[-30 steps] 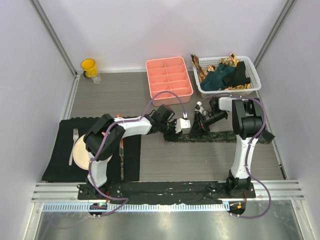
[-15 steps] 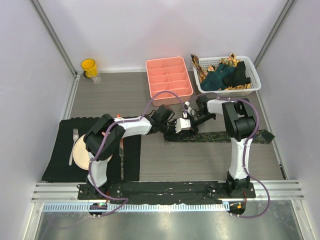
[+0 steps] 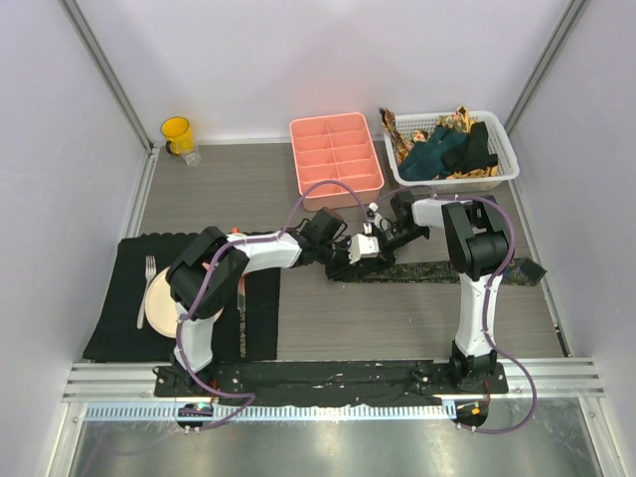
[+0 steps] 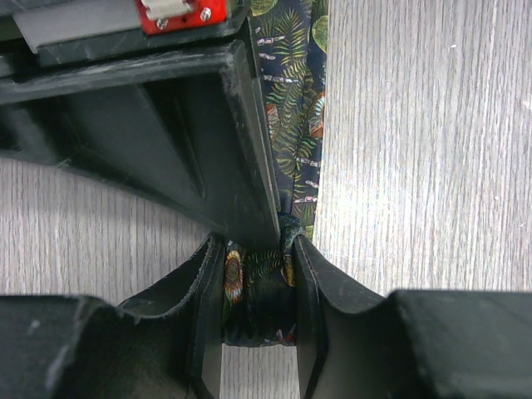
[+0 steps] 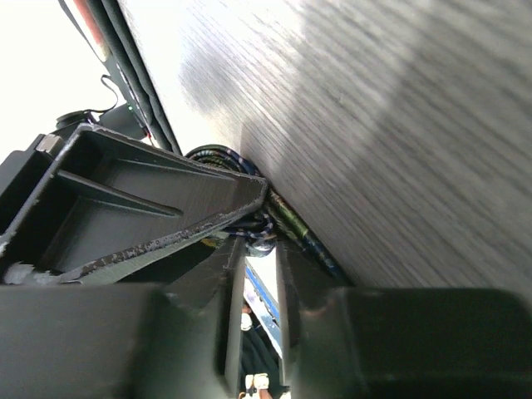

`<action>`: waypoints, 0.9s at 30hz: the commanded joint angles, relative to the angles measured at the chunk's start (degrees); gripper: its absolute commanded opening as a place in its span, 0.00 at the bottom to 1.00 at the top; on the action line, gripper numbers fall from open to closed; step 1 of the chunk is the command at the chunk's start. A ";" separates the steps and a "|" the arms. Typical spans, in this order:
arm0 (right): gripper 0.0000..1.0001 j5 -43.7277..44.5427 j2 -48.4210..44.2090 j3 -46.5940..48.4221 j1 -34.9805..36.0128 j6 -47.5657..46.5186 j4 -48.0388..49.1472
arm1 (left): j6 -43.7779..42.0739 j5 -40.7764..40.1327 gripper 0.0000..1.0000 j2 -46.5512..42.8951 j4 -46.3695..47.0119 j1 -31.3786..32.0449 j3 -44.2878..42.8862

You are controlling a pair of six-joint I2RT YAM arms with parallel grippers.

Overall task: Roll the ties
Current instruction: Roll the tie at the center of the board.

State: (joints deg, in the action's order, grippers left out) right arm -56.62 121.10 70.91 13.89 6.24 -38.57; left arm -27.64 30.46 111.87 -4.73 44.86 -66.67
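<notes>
A dark tie [image 3: 447, 268] with a small leafy multicoloured pattern lies stretched across the table, its left end rolled up. My left gripper [image 3: 350, 256] is shut on that roll [image 4: 258, 299], with the flat length of the tie [image 4: 295, 108] running away from it. My right gripper [image 3: 376, 241] meets the roll from the far right side. In the right wrist view its fingertips [image 5: 259, 241] stand a narrow gap apart and pinch a bit of the rolled fabric [image 5: 268, 226]. One black right finger [image 4: 191, 125] fills the upper left of the left wrist view.
A white basket [image 3: 505, 164] at the back right holds more ties [image 3: 442, 149], teal, black and gold-brown. A pink divided tray [image 3: 336, 159] stands beside it and a yellow cup [image 3: 177, 134] sits at the back left. A black placemat [image 3: 119, 298] carries a plate [image 3: 161, 303] and a fork [image 3: 147, 288].
My right arm has swung left and its gripper has closed in on the rolled end beside the left gripper. The left arm and the tie have stayed put.
</notes>
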 commanded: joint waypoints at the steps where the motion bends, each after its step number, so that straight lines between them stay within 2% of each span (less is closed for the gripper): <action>1: 0.18 4.15 -0.69 -0.16 0.35 -0.18 2.35 | -0.05 -2.95 0.35 2.65 -5.38 -0.48 2.08; 3: 0.01 4.41 -0.60 -0.60 0.26 -0.79 2.27 | -0.13 -2.77 0.37 2.65 -5.38 -0.39 1.90; 4: 0.01 4.67 -0.43 -0.86 0.35 -0.79 2.18 | -0.05 -2.69 0.38 2.65 -5.29 -0.56 1.90; 8: 0.01 7.65 0.37 -1.48 0.17 -1.58 1.65 | 0.48 -1.28 0.45 2.38 -4.94 -1.26 2.16; 9: 0.01 9.23 0.63 -1.48 0.17 -1.67 1.65 | 0.57 -0.76 0.53 2.21 -4.76 -1.53 2.25; 15: 0.01 13.02 2.82 -1.31 0.17 -2.99 1.21 | 0.65 2.40 0.64 0.80 -2.74 -3.46 2.95; 21: 0.01 14.96 3.79 -1.13 0.26 -3.16 1.39 | 1.36 6.98 0.66 -1.92 5.94 -4.96 7.26; 27: 0.01 15.22 4.32 -0.43 0.26 -2.73 1.92 | 5.57 11.90 0.64 -1.84 12.98 -4.96 9.19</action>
State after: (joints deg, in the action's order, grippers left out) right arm -54.06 121.67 70.63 13.93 6.11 -38.89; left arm -25.91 39.07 110.15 5.52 40.07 -59.29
